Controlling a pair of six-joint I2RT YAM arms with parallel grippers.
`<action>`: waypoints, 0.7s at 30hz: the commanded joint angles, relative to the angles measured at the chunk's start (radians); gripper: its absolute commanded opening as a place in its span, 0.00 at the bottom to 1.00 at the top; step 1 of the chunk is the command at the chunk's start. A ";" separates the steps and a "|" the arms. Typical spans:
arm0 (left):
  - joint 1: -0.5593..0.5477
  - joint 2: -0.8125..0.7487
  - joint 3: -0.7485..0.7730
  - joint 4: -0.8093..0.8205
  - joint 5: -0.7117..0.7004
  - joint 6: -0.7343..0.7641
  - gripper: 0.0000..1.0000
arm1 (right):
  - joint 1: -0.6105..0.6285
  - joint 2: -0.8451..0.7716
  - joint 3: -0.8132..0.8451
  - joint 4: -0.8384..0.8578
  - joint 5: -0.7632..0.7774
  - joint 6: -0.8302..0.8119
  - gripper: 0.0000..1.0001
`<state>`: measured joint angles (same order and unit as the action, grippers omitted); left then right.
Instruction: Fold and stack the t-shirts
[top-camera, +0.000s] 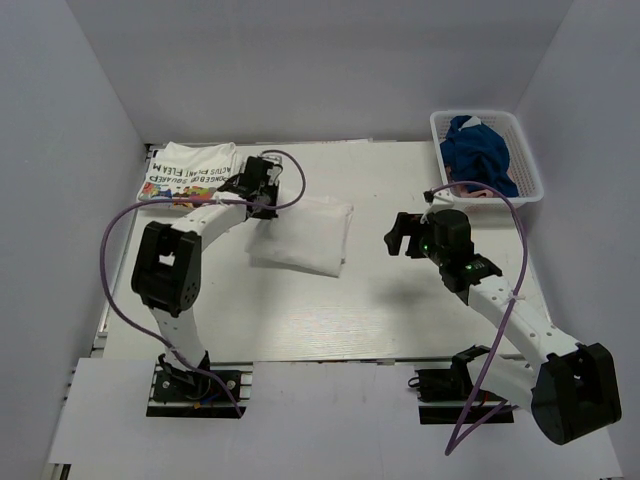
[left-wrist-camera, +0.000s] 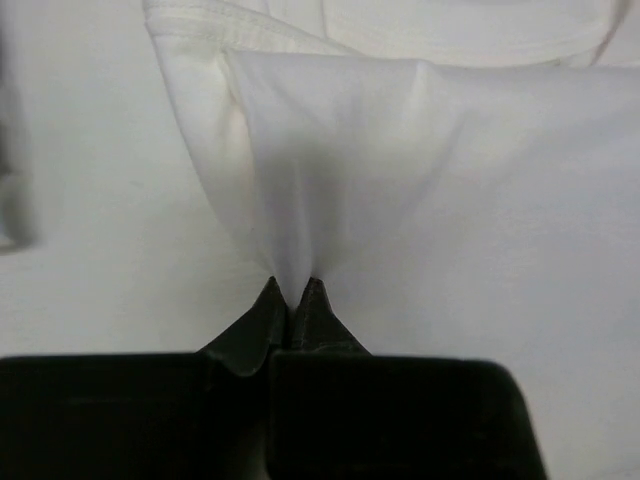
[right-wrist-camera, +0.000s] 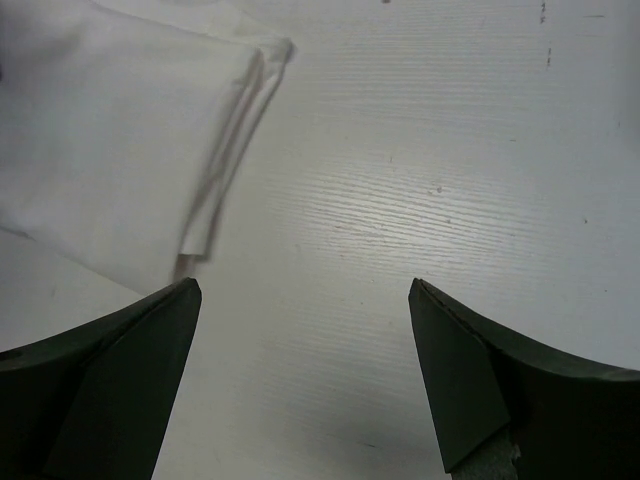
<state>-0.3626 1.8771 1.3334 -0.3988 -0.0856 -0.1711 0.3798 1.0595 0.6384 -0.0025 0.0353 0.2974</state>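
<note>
Lettered t-shirt folded at far-left of desk; left claw clenched on a thin pinch of the plain folded t-shirt mid-desk, which may slip or lift only the top layer, undoing the fold; right claw spread, empty, nearby.

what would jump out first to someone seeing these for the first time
The left pincer is shut on a pinch of the white tee lying in the middle, tenting the cloth. A lettered tee lies at the far left, and the far right corner holds a basket with blue cloth in it. The right pincer hangs open over the table.
</note>
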 joint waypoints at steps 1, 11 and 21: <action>0.033 -0.185 0.035 0.018 -0.167 0.159 0.00 | -0.004 -0.012 -0.009 0.019 0.049 -0.026 0.90; 0.083 -0.197 0.151 0.047 -0.356 0.441 0.00 | -0.004 0.005 -0.011 0.024 0.104 -0.057 0.90; 0.201 -0.047 0.407 0.022 -0.365 0.599 0.00 | -0.002 0.063 0.018 0.024 0.113 -0.075 0.90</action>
<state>-0.1909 1.8133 1.6276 -0.3729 -0.4229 0.3752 0.3790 1.1110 0.6384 -0.0017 0.1261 0.2413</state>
